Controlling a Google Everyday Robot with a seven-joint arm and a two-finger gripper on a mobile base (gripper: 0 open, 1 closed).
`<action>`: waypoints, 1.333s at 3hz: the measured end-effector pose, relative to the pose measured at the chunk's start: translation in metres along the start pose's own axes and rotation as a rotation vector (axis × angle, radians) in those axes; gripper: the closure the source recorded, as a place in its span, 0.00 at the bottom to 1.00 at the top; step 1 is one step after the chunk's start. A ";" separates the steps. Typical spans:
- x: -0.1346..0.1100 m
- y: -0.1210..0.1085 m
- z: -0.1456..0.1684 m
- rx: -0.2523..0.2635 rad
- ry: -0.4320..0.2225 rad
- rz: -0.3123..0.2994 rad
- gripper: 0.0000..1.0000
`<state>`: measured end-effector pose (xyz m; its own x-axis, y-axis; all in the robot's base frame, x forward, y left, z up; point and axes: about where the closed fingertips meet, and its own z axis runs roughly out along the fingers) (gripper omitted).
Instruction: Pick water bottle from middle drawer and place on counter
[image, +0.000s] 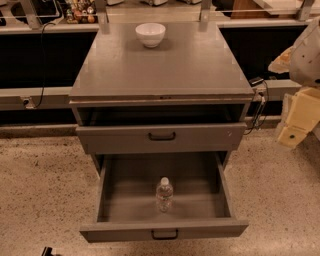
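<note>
The water bottle (164, 195), clear with a white cap, stands upright near the front middle of the middle drawer (125, 200), which is pulled far out. The counter (165, 70) is the grey cabinet top above it. My gripper (296, 122), cream-coloured, hangs at the right edge of the view. It is to the right of the cabinet, higher than the counter, well away from the bottle and holding nothing that I can see.
A white bowl (150, 34) sits at the back middle of the counter. The upper drawer (161, 137) is open a little, above the middle one. Cables (257, 112) hang at the cabinet's right side. A long pale bench (45, 28) runs behind. The floor is speckled.
</note>
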<state>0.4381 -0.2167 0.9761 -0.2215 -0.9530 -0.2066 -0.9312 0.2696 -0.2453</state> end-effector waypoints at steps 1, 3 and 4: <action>0.000 0.000 0.000 0.000 0.000 0.000 0.00; -0.010 0.015 0.053 -0.073 -0.132 -0.010 0.00; -0.019 0.017 0.056 -0.053 -0.212 0.032 0.00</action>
<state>0.4430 -0.1866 0.9225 -0.1902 -0.8925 -0.4090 -0.9398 0.2860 -0.1870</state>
